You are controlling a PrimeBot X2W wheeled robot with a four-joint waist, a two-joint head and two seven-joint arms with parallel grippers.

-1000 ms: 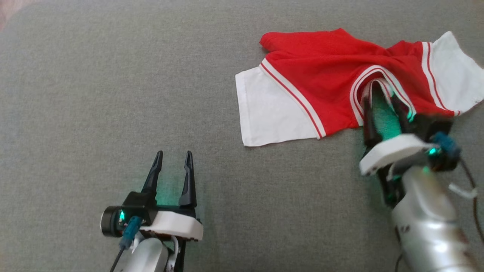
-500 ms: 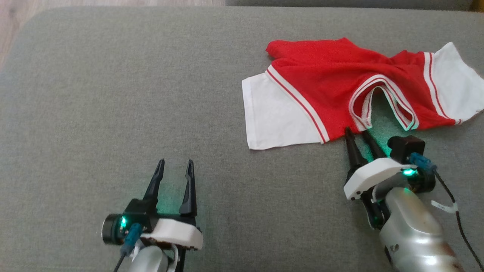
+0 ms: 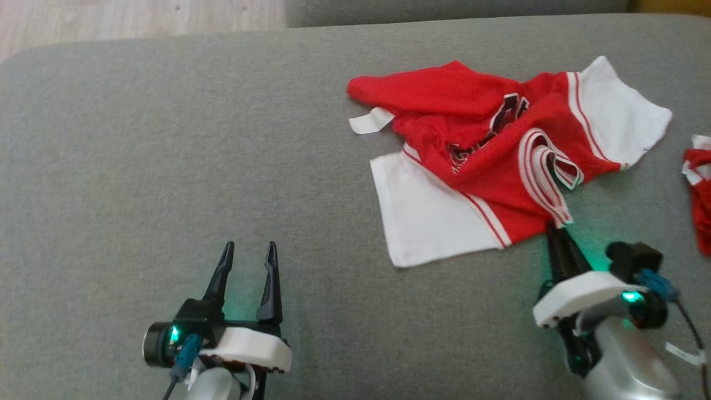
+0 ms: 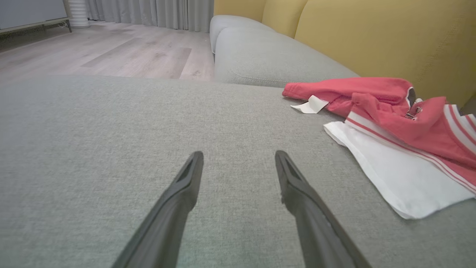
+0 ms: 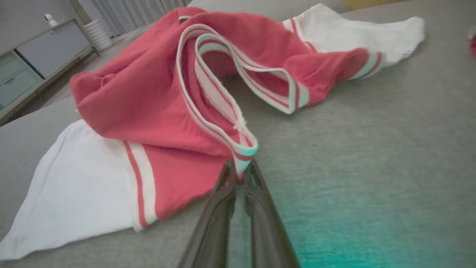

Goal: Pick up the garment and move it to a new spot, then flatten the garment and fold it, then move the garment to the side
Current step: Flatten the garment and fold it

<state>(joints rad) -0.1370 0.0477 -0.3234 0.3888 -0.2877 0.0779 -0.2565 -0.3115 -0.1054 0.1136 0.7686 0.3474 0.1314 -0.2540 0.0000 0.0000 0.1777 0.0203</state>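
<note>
I am on the flattening step. My right fingers [image 5: 223,193] are pressed together on the striped collar band [image 5: 243,147] at the near edge of the garment [image 3: 477,155], most of which lies crumpled on the grey cushion [image 3: 166,139]. My left fingers [image 3: 219,272] are spread apart with nothing between them, well to the left of the garment and nearer me than it.

Next, I judge, my right fingers open and let the band go. The pinch is at the very tips and takes only the band, so any pull should be slow, or the band may slip out.

Left of the garment the cushion runs broad and bare, which has space for flattening. Beyond the garment the cushion ends, and floor [image 3: 139,19] shows past its far left corner. Right of the garment a second red cloth [image 3: 701,194] lies near but apart from it, so I should steer away from that side
</note>
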